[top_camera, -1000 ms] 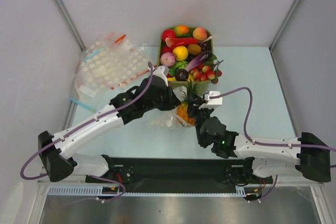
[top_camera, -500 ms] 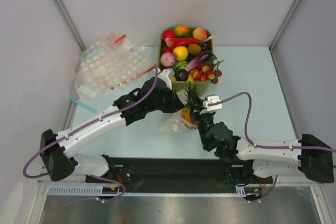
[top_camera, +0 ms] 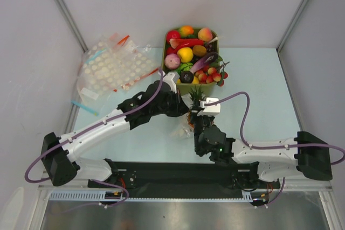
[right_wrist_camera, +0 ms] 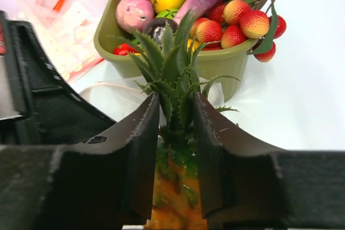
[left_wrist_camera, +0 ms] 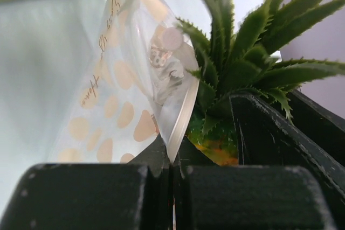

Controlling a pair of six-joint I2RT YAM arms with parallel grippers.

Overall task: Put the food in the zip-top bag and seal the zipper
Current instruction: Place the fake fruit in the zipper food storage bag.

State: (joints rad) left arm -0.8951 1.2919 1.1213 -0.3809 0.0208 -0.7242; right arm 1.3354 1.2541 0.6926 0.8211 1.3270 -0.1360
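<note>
My left gripper [top_camera: 181, 111] is shut on the pale zipper strip [left_wrist_camera: 180, 114] of the clear zip-top bag [left_wrist_camera: 121, 98], which has peach dots and hangs from the jaws. In the top view the bag [top_camera: 182, 129] lies crumpled between both grippers. My right gripper [top_camera: 195, 116] is opening around the orange-yellow pineapple [right_wrist_camera: 175, 192], its fingers [right_wrist_camera: 135, 144] on both sides below the green crown [right_wrist_camera: 172, 63]. The crown [left_wrist_camera: 237, 63] stands right beside the bag's mouth. Whether the pineapple's base is inside the bag is hidden.
A green basket [top_camera: 165, 44] of toy fruit stands at the back centre, with red berries [right_wrist_camera: 237, 20] at its near rim. A heap of white-dotted bags [top_camera: 110, 68] lies at the back left. Walls close in on three sides.
The right arm has swung left but the pineapple has hardly moved. The left gripper has shifted right with the bag's strip in it.
</note>
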